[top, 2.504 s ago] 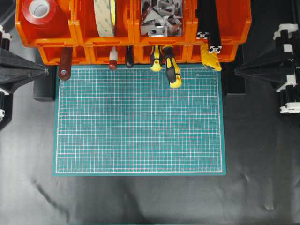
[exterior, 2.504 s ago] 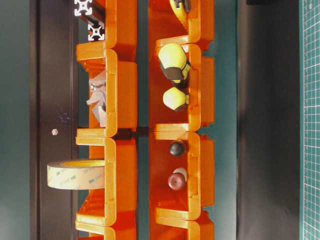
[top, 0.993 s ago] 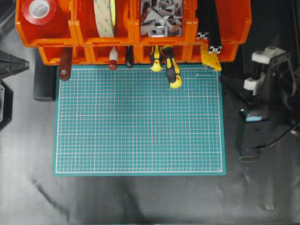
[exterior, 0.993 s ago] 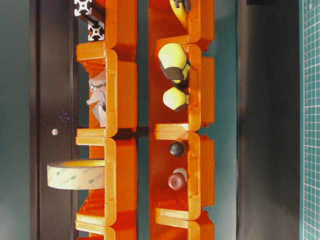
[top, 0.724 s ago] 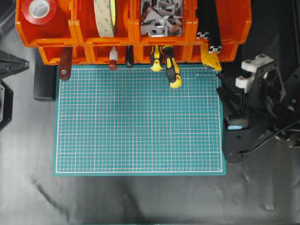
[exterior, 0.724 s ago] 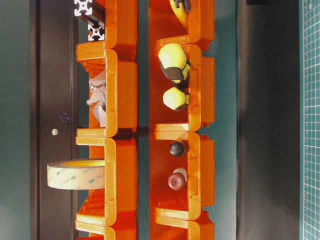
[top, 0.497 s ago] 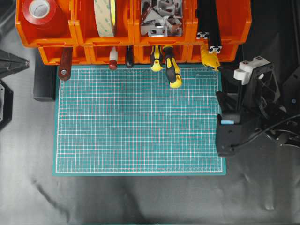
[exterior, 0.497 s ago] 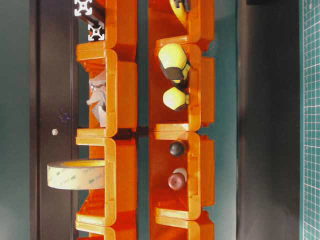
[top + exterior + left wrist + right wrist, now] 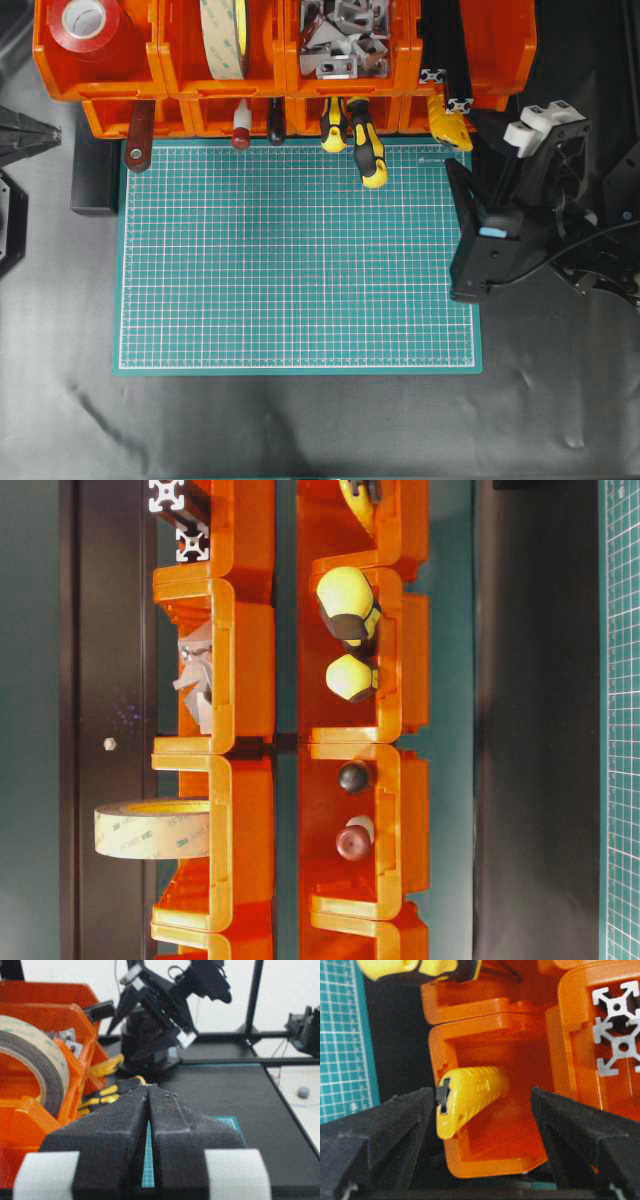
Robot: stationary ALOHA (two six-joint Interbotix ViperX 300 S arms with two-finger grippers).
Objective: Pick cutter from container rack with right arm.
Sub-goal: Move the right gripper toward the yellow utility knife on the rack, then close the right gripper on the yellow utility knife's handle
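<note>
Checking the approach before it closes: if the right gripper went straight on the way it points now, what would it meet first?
Probably the cutter, lying between the open right gripper's fingers in its orange bin; depth is unclear.

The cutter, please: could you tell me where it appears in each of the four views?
Overhead: cutter pokes out of the lower right bin, top right of the picture.
Table-level: only its yellow end shows, at the top edge.
Left wrist: a yellow sliver, left of centre.
Right wrist: centre, between the open jaws.
Shared landmark: the container rack.
</note>
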